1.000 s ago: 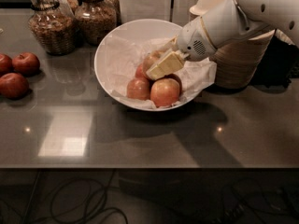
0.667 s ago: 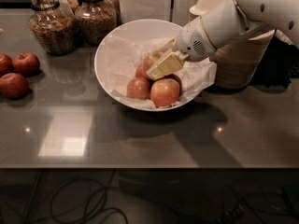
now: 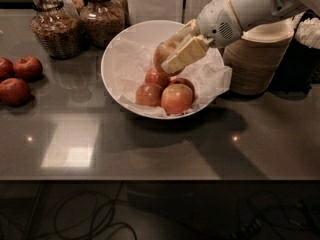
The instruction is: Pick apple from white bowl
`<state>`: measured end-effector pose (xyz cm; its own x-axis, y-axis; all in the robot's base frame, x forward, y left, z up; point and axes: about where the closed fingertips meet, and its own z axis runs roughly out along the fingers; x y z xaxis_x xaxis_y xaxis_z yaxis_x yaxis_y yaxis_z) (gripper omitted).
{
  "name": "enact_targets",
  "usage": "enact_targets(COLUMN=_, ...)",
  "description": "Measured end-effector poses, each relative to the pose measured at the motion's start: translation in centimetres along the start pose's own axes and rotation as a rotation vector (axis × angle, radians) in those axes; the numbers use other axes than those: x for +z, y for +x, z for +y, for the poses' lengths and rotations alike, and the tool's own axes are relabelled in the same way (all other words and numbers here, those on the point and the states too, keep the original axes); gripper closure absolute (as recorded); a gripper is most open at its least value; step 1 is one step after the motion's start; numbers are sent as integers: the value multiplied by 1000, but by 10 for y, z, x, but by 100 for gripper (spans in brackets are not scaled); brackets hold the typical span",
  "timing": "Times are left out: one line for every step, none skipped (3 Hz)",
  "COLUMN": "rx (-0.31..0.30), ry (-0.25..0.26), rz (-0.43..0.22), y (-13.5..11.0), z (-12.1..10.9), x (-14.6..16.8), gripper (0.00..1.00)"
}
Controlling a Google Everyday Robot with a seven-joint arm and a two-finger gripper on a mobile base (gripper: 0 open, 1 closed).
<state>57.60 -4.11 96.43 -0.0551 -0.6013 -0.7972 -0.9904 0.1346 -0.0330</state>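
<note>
Gripper (image 3: 172, 59) clamped on pale apple (image 3: 161, 53), held over glossy white bowl (image 3: 140, 31); four redder apples (image 3: 176, 98) inside on crinkled paper liner (image 3: 212, 76).

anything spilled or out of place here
Nothing spilled or damaged. The gripper holds the apple over the white bowl. Only untidy bit: the crinkled paper liner flops over the bowl's right rim. Three red apples sit loose on the counter at left.
</note>
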Motion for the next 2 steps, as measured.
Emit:
enact_targets(rx=-44, ry=4, rz=-62, y=-22, z=-3, x=-25, gripper=100)
enact_targets(rx=-44, ry=4, rz=-62, y=-22, z=-3, x=-25, gripper=100)
